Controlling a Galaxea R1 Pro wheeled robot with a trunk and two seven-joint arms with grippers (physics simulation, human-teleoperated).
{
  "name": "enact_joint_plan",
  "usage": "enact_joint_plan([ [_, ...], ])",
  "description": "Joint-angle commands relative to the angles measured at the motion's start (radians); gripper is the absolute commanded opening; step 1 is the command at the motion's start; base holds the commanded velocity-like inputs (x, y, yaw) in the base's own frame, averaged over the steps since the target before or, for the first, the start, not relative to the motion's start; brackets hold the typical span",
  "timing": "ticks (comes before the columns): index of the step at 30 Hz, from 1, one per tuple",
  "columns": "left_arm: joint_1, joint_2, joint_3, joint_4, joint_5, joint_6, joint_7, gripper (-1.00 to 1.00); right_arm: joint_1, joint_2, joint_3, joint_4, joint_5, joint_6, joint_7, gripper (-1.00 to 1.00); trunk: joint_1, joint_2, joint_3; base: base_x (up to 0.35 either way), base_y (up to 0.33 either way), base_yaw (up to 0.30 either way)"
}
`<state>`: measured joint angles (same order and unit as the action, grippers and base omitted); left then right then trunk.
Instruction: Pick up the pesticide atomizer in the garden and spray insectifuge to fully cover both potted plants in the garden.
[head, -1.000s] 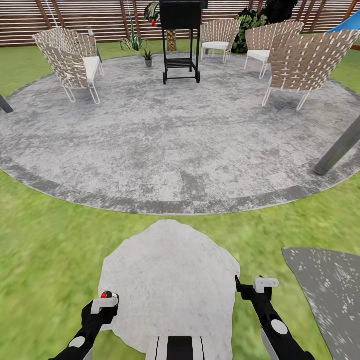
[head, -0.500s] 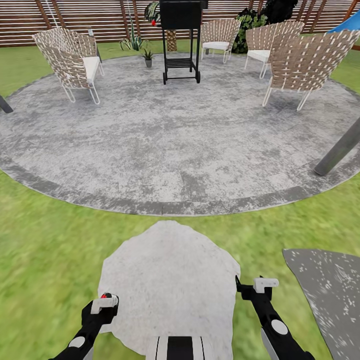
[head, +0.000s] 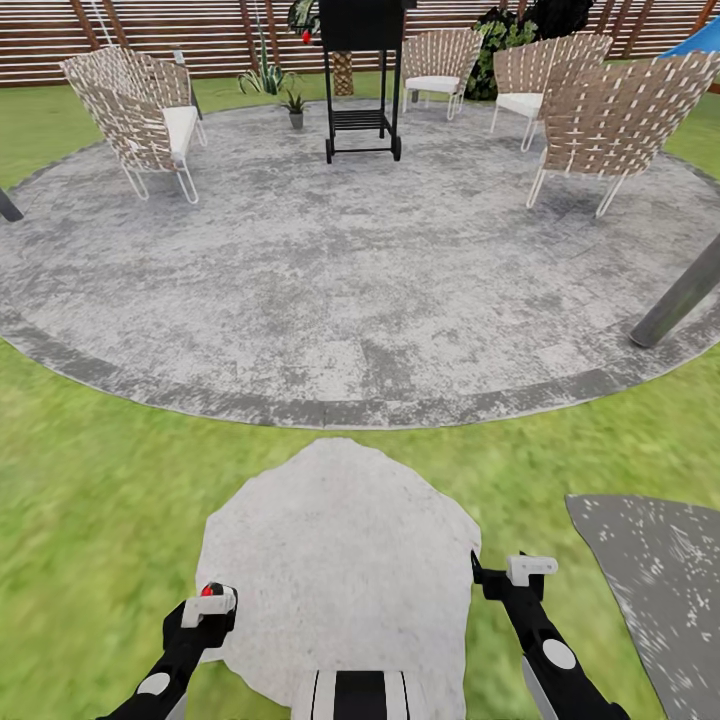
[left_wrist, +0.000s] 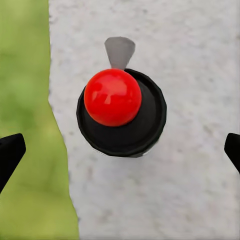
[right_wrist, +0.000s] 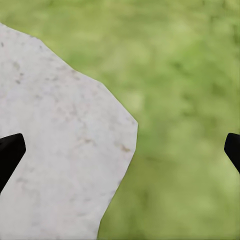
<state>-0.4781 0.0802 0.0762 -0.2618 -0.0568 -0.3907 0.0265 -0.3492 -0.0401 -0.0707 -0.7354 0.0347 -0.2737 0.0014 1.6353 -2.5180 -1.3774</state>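
While both grippers hang spread and empty, the pesticide atomizer (left_wrist: 121, 112) stands upright on the stepping stone (head: 340, 560), directly beneath the left gripper (left_wrist: 120, 155), nearer than the right gripper (right_wrist: 120, 155).

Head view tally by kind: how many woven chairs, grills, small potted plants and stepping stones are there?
Woven chairs: 4
Black grill: 1
Small potted plant: 1
Stepping stones: 2
Total: 8
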Motion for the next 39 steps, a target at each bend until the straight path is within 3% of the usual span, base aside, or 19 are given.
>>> enact_joint_plan([
  [1,0.0,0.0,0.005,0.001,-0.006,-0.004,0.001,1.0,0.0,0.0,-0.001,0.001,0.004,-0.003,0.0,1.0,0.0,0.0,-0.001,0.0,0.0,0.0],
  [39,0.0,0.0,0.011,0.001,-0.006,-0.004,0.001,1.0,-0.001,0.002,-0.001,0.001,0.004,-0.003,0.0,1.0,0.001,-0.001,-0.012,0.009,0.0,0.0],
])
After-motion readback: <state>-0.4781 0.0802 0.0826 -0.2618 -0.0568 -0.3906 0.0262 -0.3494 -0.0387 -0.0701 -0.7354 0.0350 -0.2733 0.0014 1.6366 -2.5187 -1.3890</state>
